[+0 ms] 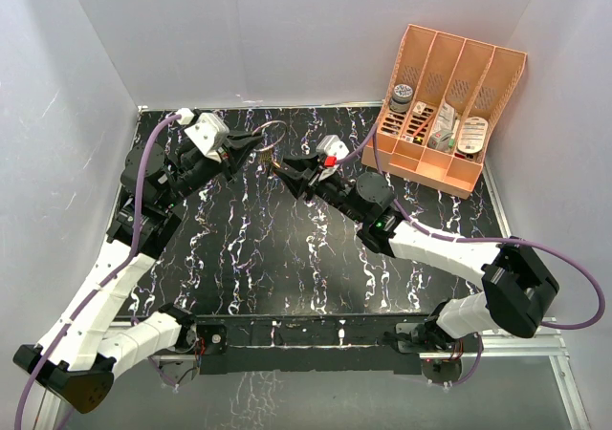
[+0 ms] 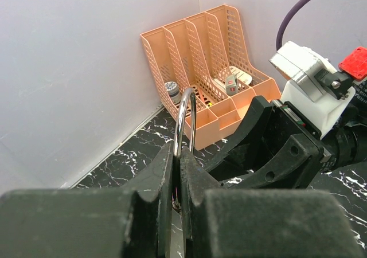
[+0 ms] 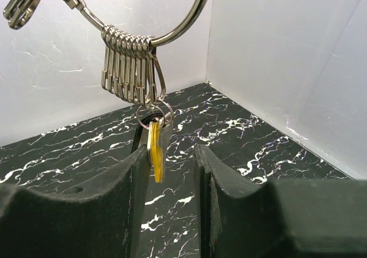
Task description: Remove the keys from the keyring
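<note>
A black marble-patterned table top (image 1: 287, 258) veined with white fills the floor of a booth closed in by plain white walls (image 1: 287, 29) on the left, far and right sides.

In the far right corner stands a peach-orange perforated plastic file organiser (image 1: 418, 167) with four slanted slots and small front trays. Its leftmost slot holds a round grey-lidded jar (image 1: 402, 94). The other slots carry small packets and oddments too small to name.

Near the middle of the far edge the two arms meet nose to nose above the surface.

The left gripper (image 2: 179, 155) is clenched on the thin round silvery wire keyring (image 3: 189, 17), holding it upright in the air. From the ring hangs a row of silvery snap clips (image 3: 127, 66). Below them a small split ring (image 3: 153, 116) carries a brass-yellow flat metal key (image 3: 155, 149).

The right gripper (image 3: 170, 166) is spread, and the key dangles between its fingers, close to one and clear of the other.
</note>
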